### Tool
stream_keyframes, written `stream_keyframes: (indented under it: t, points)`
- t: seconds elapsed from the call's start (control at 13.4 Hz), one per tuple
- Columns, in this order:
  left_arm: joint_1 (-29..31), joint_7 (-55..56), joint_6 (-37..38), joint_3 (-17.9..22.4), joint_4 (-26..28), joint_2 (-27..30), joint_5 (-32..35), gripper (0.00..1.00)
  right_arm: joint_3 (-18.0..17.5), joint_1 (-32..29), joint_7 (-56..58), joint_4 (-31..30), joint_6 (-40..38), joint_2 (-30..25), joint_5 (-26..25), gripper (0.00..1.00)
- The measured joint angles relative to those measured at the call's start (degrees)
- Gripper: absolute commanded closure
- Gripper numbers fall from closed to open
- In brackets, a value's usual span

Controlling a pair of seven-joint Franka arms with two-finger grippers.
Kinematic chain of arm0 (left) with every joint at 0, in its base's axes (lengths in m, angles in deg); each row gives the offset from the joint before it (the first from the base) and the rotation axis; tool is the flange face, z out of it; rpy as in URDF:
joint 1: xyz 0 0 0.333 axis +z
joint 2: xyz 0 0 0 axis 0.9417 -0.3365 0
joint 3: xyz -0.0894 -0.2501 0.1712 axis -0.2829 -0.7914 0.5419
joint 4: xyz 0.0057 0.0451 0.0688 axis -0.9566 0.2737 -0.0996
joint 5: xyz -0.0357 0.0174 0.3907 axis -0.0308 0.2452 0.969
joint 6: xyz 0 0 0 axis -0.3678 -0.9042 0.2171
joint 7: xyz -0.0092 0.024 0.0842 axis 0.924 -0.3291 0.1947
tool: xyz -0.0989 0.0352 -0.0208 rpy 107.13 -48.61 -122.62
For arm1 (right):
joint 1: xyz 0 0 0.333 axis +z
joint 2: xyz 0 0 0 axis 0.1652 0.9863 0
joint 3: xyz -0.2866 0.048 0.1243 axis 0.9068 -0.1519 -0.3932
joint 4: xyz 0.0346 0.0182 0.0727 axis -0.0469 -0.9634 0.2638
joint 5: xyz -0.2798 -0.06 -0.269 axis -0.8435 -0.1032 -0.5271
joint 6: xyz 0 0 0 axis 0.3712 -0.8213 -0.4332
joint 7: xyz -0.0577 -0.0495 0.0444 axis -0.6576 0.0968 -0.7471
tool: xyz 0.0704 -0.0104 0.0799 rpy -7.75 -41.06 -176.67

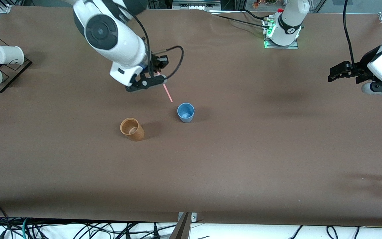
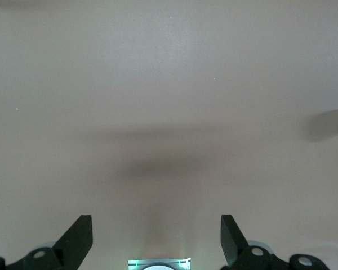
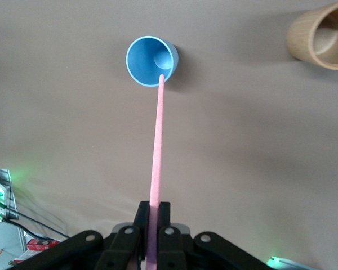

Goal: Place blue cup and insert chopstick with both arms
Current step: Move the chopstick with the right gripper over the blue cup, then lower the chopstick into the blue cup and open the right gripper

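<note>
We see the tan cup (image 1: 132, 129) nearest, the blue cup (image 1: 186, 113) upright on the table slightly farther; right gripper (image 1: 158, 79) above the table, clamped on the pink chopstick (image 1: 167, 93), tip aimed toward that cup; left gripper (image 1: 332, 75) waits spread wide at its table end

The light-blue cup (image 1: 186, 113) stands upright and empty near the table's middle, close to the tan cup; the thin pink chopstick (image 1: 167, 92) hangs slanted in the air, tip above the cup
</note>
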Motion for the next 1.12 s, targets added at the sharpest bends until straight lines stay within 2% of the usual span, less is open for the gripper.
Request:
stream_keyframes:
  t: [0.3,0.6,0.82,0.9,0.97,1.05,1.12]
  points:
    - [0.22,-0.04,-0.32,0.00,0.00,-0.01,0.00,0.00,0.00,0.73,-0.44,0.02,5.76,6.72,0.38,0.97]
    - [0.23,-0.04,-0.42,0.00,0.00,-0.05,0.00,0.00,-0.03,2.42,-0.59,0.07,6.87,8.73,0.57,0.96]
    - [0.24,-0.05,-0.44,0.00,0.01,-0.12,0.00,0.00,0.02,2.78,-0.95,0.04,9.68,11.31,0.44,0.91]
    - [0.24,-0.05,-0.44,0.00,0.00,-0.13,0.00,0.00,0.03,2.78,-0.95,0.03,10.76,12.37,0.34,0.80]
    - [0.25,-0.05,-0.44,0.00,0.01,-0.14,0.00,0.00,0.04,2.79,-0.95,0.05,11.57,13.15,0.29,0.76]
    - [0.27,-0.05,-0.44,0.00,0.01,-0.15,0.00,0.00,0.04,2.82,-0.95,0.05,12.34,13.74,0.28,0.61]
    - [0.30,-0.05,-0.44,0.00,0.01,-0.15,0.00,0.00,0.04,2.89,-0.95,0.06,13.03,14.03,0.26,0.31]
